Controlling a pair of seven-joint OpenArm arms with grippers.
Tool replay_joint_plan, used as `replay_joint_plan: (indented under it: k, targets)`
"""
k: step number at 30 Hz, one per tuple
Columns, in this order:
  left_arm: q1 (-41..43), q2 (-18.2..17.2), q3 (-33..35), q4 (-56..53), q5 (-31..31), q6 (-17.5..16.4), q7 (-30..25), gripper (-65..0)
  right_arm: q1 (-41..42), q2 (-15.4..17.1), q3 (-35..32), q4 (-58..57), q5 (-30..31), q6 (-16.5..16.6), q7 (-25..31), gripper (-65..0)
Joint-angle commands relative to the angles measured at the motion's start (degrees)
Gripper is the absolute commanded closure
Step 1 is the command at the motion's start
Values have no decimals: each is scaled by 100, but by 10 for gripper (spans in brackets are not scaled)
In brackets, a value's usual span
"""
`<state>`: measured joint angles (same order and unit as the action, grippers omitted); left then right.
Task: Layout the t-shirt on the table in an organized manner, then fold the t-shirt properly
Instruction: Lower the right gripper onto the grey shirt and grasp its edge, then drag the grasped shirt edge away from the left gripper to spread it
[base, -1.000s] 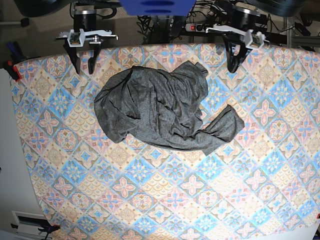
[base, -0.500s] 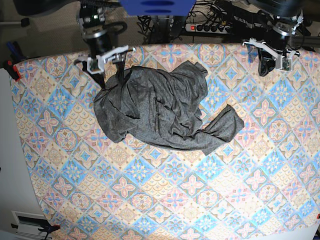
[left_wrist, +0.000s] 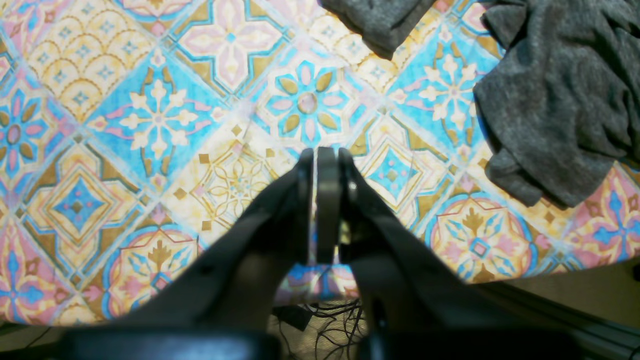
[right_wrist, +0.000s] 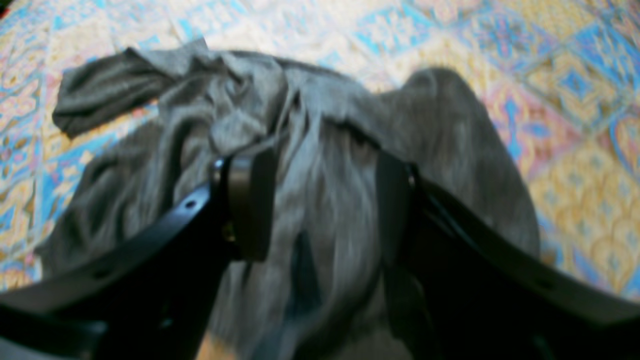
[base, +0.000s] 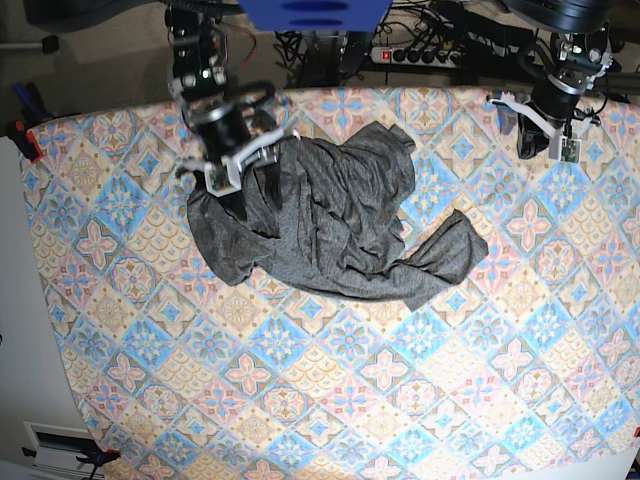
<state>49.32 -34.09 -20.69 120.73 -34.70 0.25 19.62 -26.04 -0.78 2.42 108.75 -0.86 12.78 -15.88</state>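
place: robot lab | evidence: power strip (base: 420, 55), tangled cables (base: 330, 45) behind cloth-covered table (base: 300, 400)

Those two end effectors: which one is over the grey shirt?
The right end effector, on the base view's left, is open over the crumpled t-shirt. The left end effector is shut, over bare table, beside the shirt.

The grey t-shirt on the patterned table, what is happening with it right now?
A two-armed robot is starting to spread out the t-shirt, which lies crumpled in a heap on the table, not yet laid flat. The right hand is open, its fingers standing over the bunched fabric at the heap's edge near the robot, with nothing gripped so far. The left hand is shut and empty, over bare tablecloth beside the shirt.
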Motion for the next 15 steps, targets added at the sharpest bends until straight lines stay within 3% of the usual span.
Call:
replay_joint_plan:
  k: [1, 5, 15]
  targets:
    - [31, -60, -54, 90, -7, 14, -111, 0, 200, 12, 27, 118, 64, -7, 238, -312]
    - [31, -60, -54, 90, 10, 14, -120, 0, 217, 187, 88, -5, 64, -7, 247, -312]
    - [22, -60, -54, 90, 19, 14, -120, 0, 200, 223, 106, -462, 64, -7, 256, -311]
